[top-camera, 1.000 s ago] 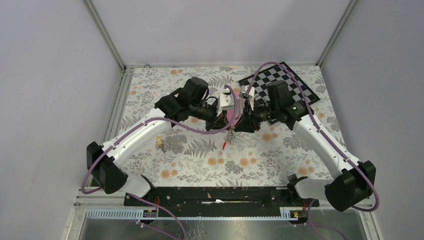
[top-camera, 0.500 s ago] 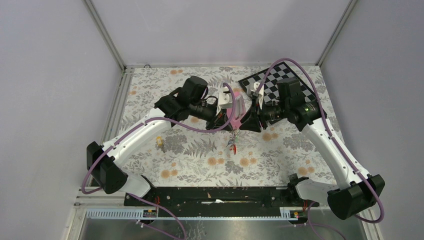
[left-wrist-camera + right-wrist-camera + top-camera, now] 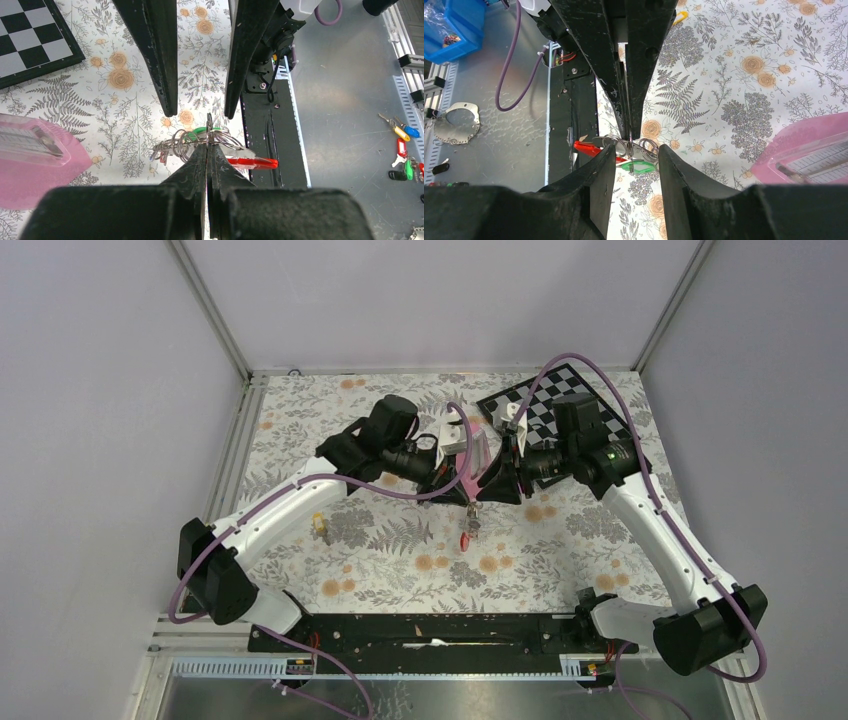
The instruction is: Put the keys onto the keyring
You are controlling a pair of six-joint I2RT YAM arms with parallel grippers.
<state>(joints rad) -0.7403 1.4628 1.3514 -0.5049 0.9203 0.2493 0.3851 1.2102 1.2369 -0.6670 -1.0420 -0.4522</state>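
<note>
Above the middle of the flowered table point(image 3: 400, 560), the left gripper point(image 3: 207, 146) is seen pressed fully together on the wire rings of a bunch of keys point(image 3: 185, 142). In the overhead frame the bunch is shown dangling just below the point where the two grippers meet. The keyring point(image 3: 252, 162) is caught up in the same bunch. Its red bar is seen jutting to the right of the closed tips in the left wrist view, with a green tag point(image 3: 199, 131) up and to the left of it. The right gripper point(image 3: 634, 159) is faced tip to tip with the left; its fingers point(image 3: 596, 175) are held apart, one on each side of the bunch, and no contact with it can be made out. A pink pyramid-shaped piece point(image 3: 809, 145) is set on the table just behind the grippers, and a chessboard point(image 3: 612, 422) is laid at the upper right of the overhead frame. A small yellow-topped item point(image 3: 319, 527) is seen on the cloth at centre left — well apart from the bunch.
</note>
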